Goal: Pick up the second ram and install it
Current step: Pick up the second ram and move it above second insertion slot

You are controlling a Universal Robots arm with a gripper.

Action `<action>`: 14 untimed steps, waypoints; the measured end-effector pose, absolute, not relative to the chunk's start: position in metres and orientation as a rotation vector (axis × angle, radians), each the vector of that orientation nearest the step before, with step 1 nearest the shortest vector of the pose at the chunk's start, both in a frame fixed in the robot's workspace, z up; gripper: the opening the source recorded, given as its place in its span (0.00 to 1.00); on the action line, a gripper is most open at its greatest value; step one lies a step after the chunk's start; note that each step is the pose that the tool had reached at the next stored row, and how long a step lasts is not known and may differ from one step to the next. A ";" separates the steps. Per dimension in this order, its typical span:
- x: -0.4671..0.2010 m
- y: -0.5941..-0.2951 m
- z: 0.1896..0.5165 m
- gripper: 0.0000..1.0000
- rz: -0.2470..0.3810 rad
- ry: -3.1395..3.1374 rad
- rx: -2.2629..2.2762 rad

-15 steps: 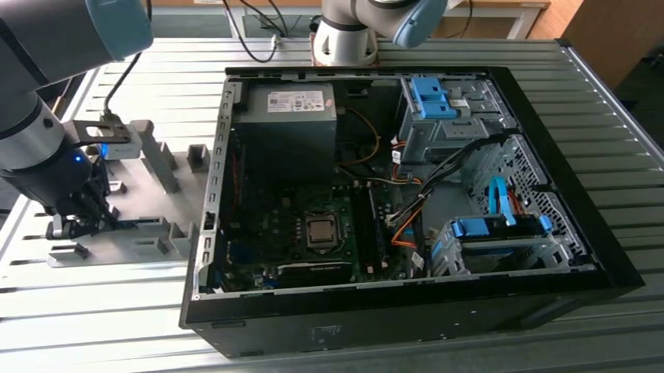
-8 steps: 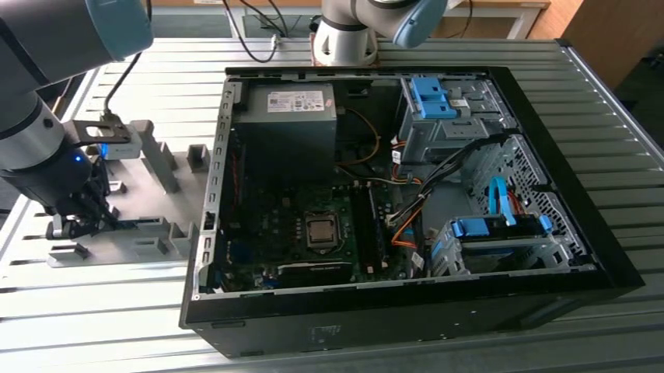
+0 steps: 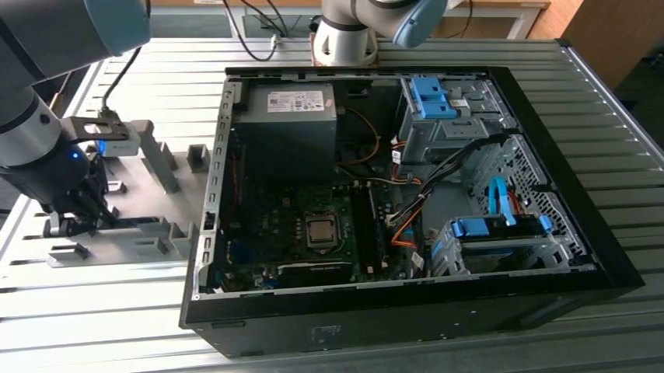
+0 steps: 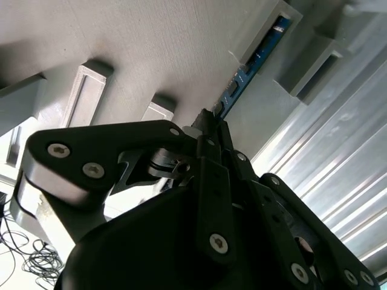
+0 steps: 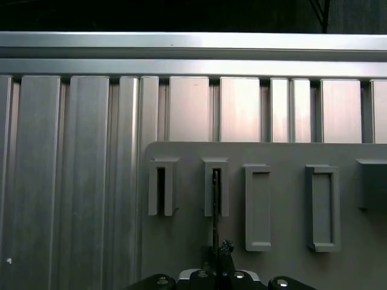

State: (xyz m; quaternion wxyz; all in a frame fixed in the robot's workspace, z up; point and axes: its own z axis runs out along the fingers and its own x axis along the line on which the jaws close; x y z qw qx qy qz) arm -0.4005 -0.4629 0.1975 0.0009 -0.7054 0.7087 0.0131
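Observation:
The second ram [image 4: 248,66] is a thin blue board that stands on edge, its far end in a slotted grey holder block [image 4: 275,36]. In the first wrist view the second ram [image 5: 215,205] is a dark line that runs from its slot to the fingers. My gripper [image 4: 210,124] is down on the grey holder plate [image 3: 135,210], at the exterior view's left, beside the computer. Its jaws are shut on the near part of the stick. The gripper [image 3: 71,224] is low over the plate in the exterior view, and its tips [image 5: 216,251] meet on the stick's edge.
An open black computer case [image 3: 581,256] lies at the exterior view's right, with the power supply [image 3: 291,109], the motherboard's long black slots [image 3: 365,225] and blue drive cages [image 3: 487,229]. More grey holder blocks [image 5: 258,205] stand on the plate. A second arm's base [image 3: 347,35] is behind the case.

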 end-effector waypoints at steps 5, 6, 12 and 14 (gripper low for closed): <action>-0.400 -0.463 0.203 0.14 0.041 2.225 -2.215; -0.400 -0.463 0.203 0.14 0.041 2.225 -2.215; -0.400 -0.463 0.205 0.14 0.041 2.225 -2.215; -0.401 -0.463 0.206 0.14 0.041 2.225 -2.215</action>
